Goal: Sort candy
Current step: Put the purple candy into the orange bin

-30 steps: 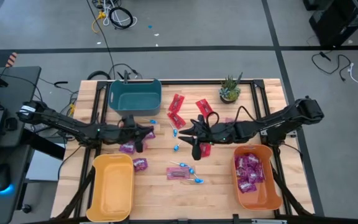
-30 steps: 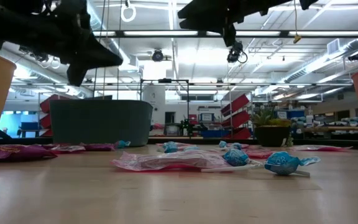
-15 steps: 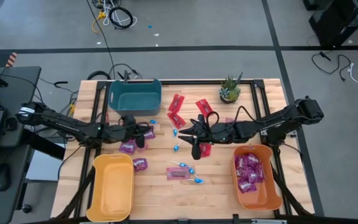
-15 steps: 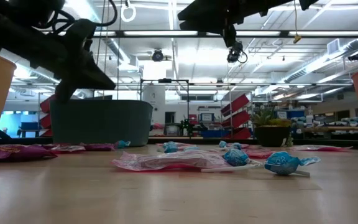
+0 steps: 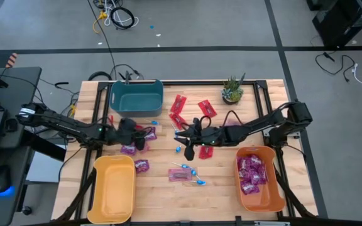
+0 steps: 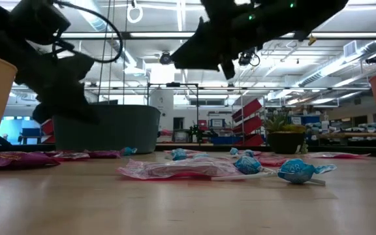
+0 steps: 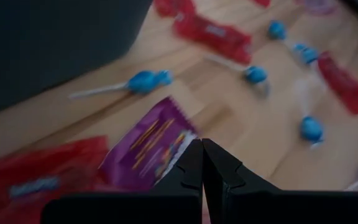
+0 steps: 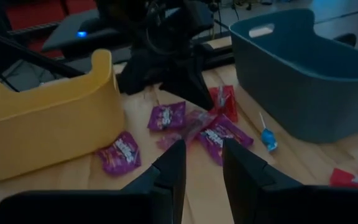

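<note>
The left gripper [image 5: 144, 135] hangs low over a little heap of purple packets [image 5: 148, 134] and a red packet [image 7: 39, 171] just in front of the teal bin [image 5: 136, 95], its two fingers [image 7: 201, 167] pressed tight together with nothing between them (the tips meet right above one purple packet [image 7: 148, 148]). A blue lollipop [image 7: 143, 81] lies beside that packet, close to the bin wall.

The right gripper [image 5: 185, 140] reaches out over the middle of the table [image 5: 275, 94], near more blue lollipops [image 5: 178, 149] and a few red packets [image 5: 178, 110]. Its fingers [image 8: 169, 171] stand a little apart, and I see nothing held between them.

More sweets lie near the front edge: a pinkish packet [image 6: 168, 170] with blue lollipops [image 6: 297, 171] touching it. Another purple packet [image 5: 141, 166] rests just beside the yellow bin [image 5: 112, 189]. The orange bin [image 5: 275, 194] on the right holds a pile of purple packets [image 5: 251, 173]. A small potted plant [image 5: 232, 90] stands at the far side.
</note>
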